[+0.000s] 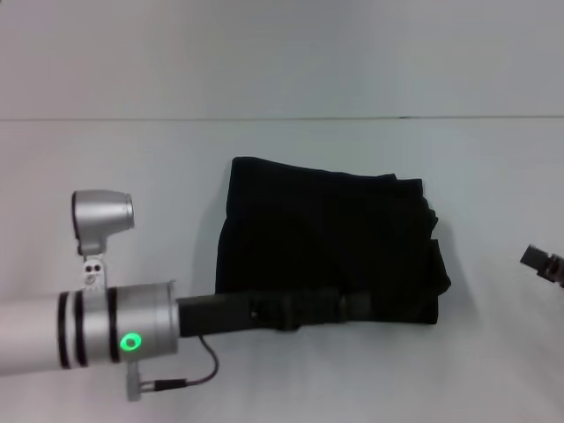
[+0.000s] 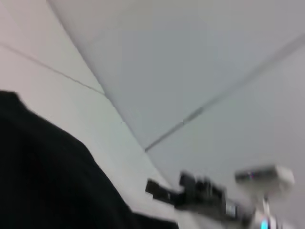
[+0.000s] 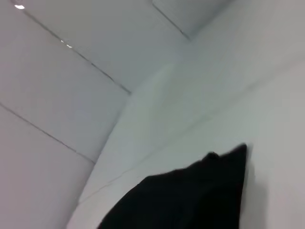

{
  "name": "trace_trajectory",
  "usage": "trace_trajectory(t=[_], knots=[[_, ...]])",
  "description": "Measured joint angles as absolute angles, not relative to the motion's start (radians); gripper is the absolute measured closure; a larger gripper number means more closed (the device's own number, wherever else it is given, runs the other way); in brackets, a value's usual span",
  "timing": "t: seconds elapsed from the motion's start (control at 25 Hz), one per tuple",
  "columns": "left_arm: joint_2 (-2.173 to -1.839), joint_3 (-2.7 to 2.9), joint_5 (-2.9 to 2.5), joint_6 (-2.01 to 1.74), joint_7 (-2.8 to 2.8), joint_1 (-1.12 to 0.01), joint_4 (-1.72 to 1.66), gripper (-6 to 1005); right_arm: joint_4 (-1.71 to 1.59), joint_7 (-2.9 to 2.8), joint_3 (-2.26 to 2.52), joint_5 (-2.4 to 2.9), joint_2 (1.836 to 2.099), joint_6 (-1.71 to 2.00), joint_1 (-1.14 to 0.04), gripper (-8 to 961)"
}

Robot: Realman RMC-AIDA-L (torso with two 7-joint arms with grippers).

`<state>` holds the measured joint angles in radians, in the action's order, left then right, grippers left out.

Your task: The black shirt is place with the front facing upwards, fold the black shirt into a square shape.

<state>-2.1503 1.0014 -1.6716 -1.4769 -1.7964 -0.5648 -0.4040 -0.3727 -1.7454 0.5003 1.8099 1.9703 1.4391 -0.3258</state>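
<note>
The black shirt (image 1: 330,242) lies near the middle of the white tabletop (image 1: 106,159), folded into a compact, roughly square bundle with no lettering showing on its upper face; its right edge is uneven, with layers of cloth stepping out one past another. My left arm reaches in from the left side, silver forearm with a green light, and its dark wrist runs along the near edge of the shirt. My left claw (image 1: 357,306) hangs above that near edge, black against black cloth, so I cannot tell whether it is spread, pressed together or pinching the fabric. From my left wrist camera the shirt (image 2: 47,176) fills one corner as a dark mass, and beyond it I see my other arm's claw (image 2: 159,189) hanging over the tabletop, well apart from the cloth. In the head view that right claw (image 1: 539,263) shows only as a small dark piece at the right edge, clear of the shirt, and I cannot tell how its fingers stand either. My right wrist camera catches a pointed corner of the shirt (image 3: 190,198) resting flat on the pale surface.
</note>
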Motion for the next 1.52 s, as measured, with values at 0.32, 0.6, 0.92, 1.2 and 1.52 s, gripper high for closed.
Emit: trace_trajectory(t=[0.32,0.6,0.92,1.2,1.52], knots=[[-2.122,1.020,-1.706,-1.552,-1.516,-0.472,-0.530,34,-0.374,-2.282,0.504,2.081,1.880,1.448,-0.526,35],[-2.081,0.960,-1.708,-1.653,-1.338,-0.421,-0.537,36,-0.416,-2.524,0.518,2.211,1.866,1.492,-0.660,35],[-2.077,0.903,-1.708,-1.655,-1.259,-0.394,-0.548,40,-0.395,-2.644,0.578,2.233,1.877,1.463,-0.723,36],[-2.080,0.909,-1.708,-1.640,-1.281,-0.402,-0.544,53,-0.405,-2.678,0.582,2.270,1.854,1.448,-0.718,36],[-2.076,0.906,-1.721,-1.614,-1.287,-0.413,-0.548,53,-0.402,-2.662,0.600,2.323,1.873,1.426,-0.736,36]])
